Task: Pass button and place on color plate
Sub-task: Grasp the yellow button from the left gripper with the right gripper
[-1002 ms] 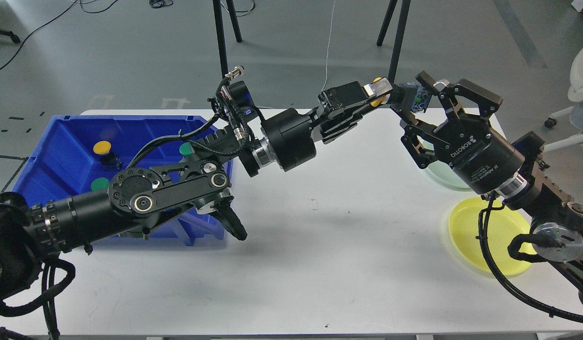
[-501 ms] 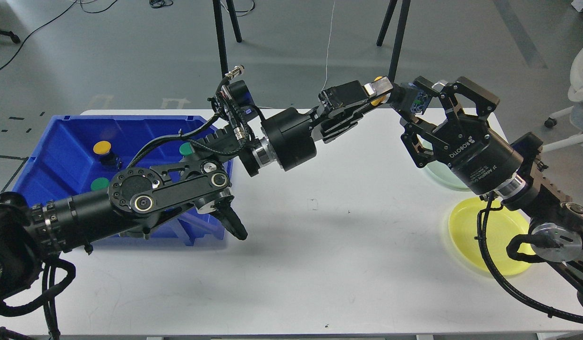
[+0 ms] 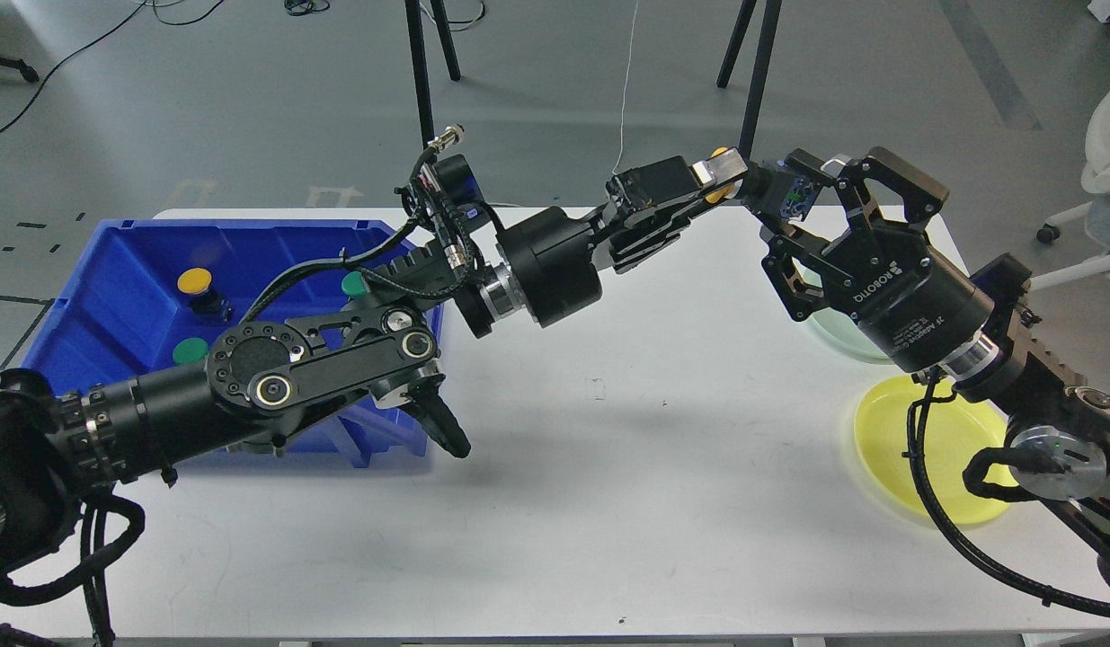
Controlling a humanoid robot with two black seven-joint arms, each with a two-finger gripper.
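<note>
Left gripper [image 3: 718, 176] fingers pinch the yellow button [image 3: 718, 186] above the table [image 3: 608, 467]; right gripper [image 3: 811, 193] fingers spread around its dark base; yellow color plate [image 3: 887, 449] lies near-right.

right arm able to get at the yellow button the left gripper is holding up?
Probably yes. The right gripper is open and already at the yellow button, which the left gripper holds clamped in the air above the table's far edge. Nothing stands between them; whether its fingers actually touch the button isn't clear.
</note>
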